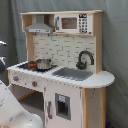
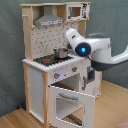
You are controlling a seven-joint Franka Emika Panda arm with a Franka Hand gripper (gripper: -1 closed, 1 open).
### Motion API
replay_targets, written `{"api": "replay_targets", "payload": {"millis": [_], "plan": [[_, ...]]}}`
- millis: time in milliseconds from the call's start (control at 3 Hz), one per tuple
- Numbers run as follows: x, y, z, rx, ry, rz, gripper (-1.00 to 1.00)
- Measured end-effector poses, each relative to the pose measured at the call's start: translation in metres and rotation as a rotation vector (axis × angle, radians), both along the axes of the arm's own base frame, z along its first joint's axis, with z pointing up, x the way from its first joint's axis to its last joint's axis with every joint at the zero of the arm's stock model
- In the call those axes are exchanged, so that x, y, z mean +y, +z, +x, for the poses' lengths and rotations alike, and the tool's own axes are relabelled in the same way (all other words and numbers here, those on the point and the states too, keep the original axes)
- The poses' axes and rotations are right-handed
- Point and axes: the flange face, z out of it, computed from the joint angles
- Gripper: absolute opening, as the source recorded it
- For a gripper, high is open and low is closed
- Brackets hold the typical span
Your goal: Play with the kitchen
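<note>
The kitchen (image 1: 62, 70) is standing against a grey curtain (image 1: 114, 45) in both exterior views, its pale wood frame and white panels filling most of the first exterior view. Taking the kitchen as the landmark: a small metal pot (image 1: 43, 63) is sitting on its red-ringed stovetop (image 1: 31, 65), under the grey hood (image 1: 40, 28); the black faucet (image 1: 85, 59) is arching over the grey sink (image 1: 73, 73) beside the stovetop, and a toy microwave (image 1: 75, 23) is sitting on the top shelf next to the hood. In the second exterior view the windowed oven door (image 2: 72, 104) is hanging open, swung out sideways from the kitchen's front. The robot arm (image 2: 97, 50) is reaching in from the second exterior view's right, its rounded white joint with a glowing blue light hovering in front of the counter, near the pot. The gripper itself is just appearing at the left edge of the first exterior view, so I cannot tell whether its fingers are apart or together.
</note>
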Motion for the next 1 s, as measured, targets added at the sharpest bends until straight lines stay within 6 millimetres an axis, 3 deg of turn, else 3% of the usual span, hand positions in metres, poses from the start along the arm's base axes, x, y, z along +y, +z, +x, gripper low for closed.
{"api": "replay_targets", "payload": {"millis": [667, 1000], "plan": [[0.021, -0.024, -0.019, -0.08, 0.123, -0.207, 1.0], [0.04, -0.027, -0.034, -0.128, 0.209, -0.302, 1.0]]}}
